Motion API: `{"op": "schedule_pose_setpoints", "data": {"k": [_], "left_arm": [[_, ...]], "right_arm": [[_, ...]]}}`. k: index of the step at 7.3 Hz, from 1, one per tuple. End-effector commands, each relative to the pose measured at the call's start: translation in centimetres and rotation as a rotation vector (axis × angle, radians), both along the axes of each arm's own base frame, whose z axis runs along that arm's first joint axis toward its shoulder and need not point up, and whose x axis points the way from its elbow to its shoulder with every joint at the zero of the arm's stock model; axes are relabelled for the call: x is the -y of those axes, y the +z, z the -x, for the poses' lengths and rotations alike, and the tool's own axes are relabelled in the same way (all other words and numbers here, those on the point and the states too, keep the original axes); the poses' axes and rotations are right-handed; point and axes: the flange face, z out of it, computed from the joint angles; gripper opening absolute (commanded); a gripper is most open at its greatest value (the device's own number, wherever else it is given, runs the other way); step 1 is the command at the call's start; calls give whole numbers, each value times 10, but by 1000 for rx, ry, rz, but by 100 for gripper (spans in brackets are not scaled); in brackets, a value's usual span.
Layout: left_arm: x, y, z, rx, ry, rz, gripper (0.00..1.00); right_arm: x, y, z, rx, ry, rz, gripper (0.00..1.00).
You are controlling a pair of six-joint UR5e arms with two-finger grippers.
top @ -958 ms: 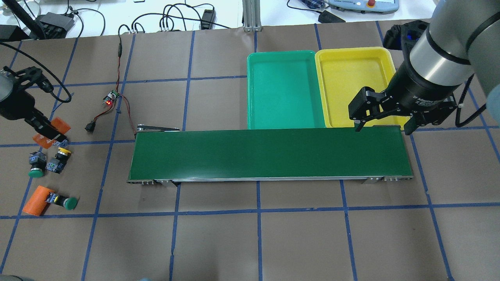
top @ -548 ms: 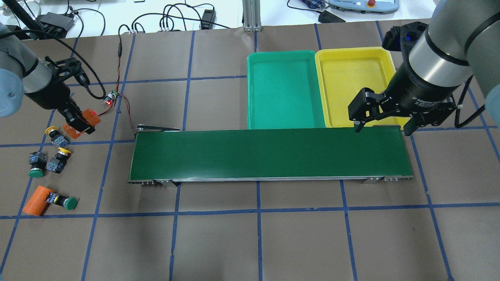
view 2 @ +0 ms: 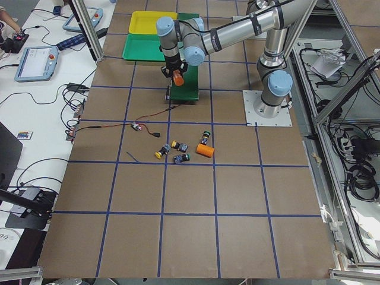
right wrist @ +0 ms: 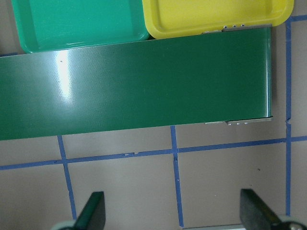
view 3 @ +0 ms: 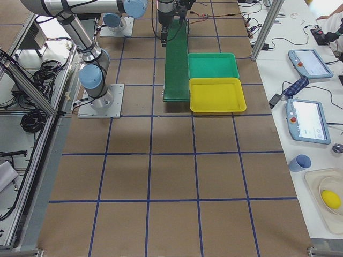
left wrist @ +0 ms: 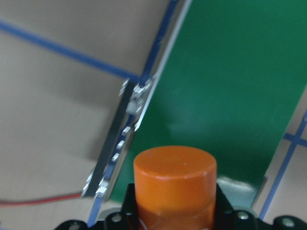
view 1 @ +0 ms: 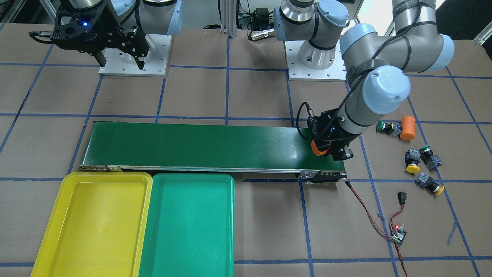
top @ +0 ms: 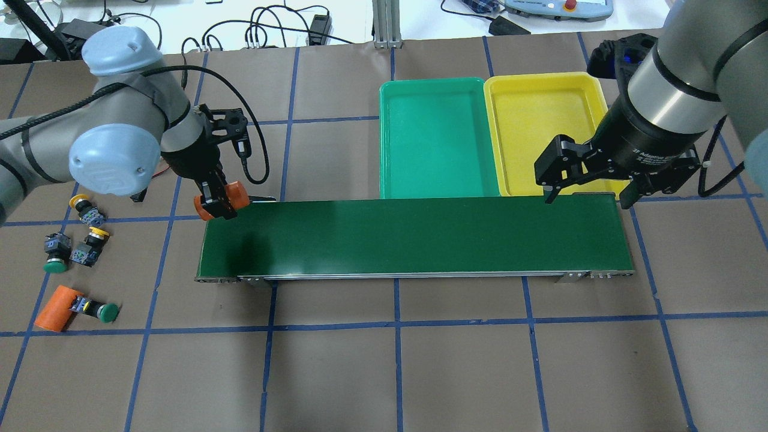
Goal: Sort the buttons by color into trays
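Four buttons lie on the table at the far left: a yellow one (top: 84,207), a yellow one (top: 92,242), a green one (top: 54,254) and a green one (top: 99,310). The green tray (top: 438,138) and the yellow tray (top: 543,129) sit side by side behind the belt, both empty. My left gripper (top: 217,204) is shut on an orange cylinder (top: 236,193), held over the belt's left end; the left wrist view shows the cylinder (left wrist: 175,184) between the jaws. My right gripper (top: 585,195) is open and empty above the belt's right end.
The long dark-green conveyor belt (top: 420,237) runs across the middle. A second orange cylinder (top: 55,307) lies against the nearest green button. A small circuit board with red wires (view 1: 398,234) lies by the belt's left end.
My left arm has swung right from the button cluster to the belt's left end, carrying the orange cylinder. A yellow button it covered now shows. The right arm has not moved.
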Motion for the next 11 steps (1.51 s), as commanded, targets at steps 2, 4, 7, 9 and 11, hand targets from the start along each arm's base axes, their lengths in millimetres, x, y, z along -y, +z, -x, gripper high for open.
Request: {"op": "schedule_pose_setpoints", "data": {"k": [2,4,7,9,11], "left_arm": [[-65,-30,68,2,-133,26,9],[-81,-43,67,0,-131,69,42],[-78,-37,63,6,-117,86,100],[-82,-12,51,7,-89,141,100],[-76,17,-27,29,91,181,100]], "right_arm": [[0,-1,1,0,-13,-3,100],[0,0,0,9,-17,1,100],[0,0,1,2,-15,0,100],[1,0,3,0,-21,0,100],[2,-1,3,-1,-19,-1,100]]}}
